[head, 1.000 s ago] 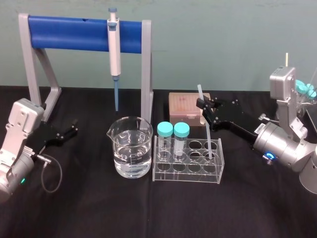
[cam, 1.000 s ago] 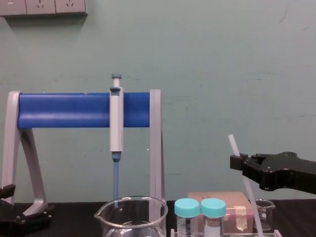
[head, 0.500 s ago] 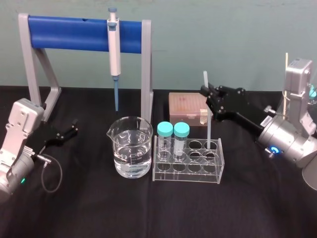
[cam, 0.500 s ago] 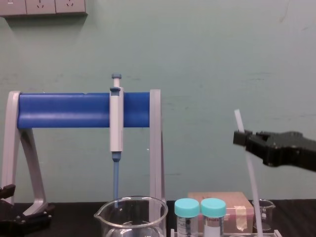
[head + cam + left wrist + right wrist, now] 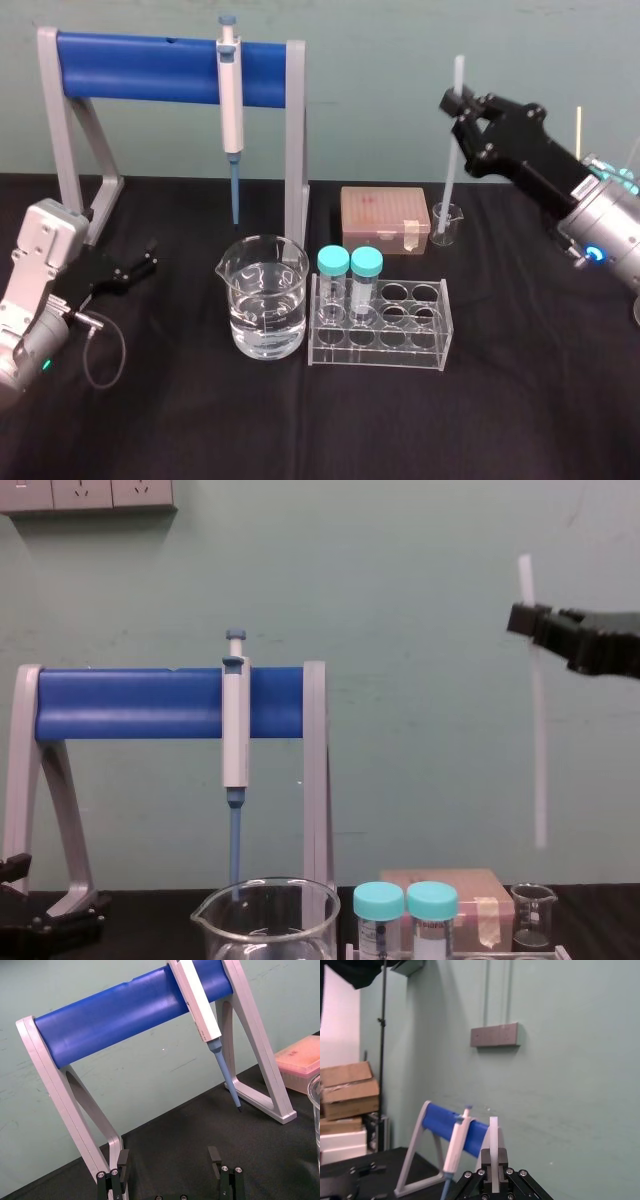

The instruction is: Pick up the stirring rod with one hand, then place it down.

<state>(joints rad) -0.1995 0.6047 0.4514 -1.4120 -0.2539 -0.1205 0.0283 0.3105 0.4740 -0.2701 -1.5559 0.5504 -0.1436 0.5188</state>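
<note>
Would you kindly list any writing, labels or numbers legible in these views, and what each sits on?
No text is legible anywhere.
Labels on the two capped tubes: print too blurred to read.
White sticker on the right arm: too small to read.
The right gripper holding the stirring rod: no marking visible.

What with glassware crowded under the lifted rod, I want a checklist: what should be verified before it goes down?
1. Grip: right gripper shut on the stirring rod near its top: ok.
2. Rod attitude: near upright: ok.
3. Clearance: in the chest view the rod's lower end hangs well above the tube rack: ok.
4. Set-down spot: a small beaker stands about under the rod's end: not ok.
5. Left gripper open, parked beside the pipette stand, away from the work: ok.
</note>
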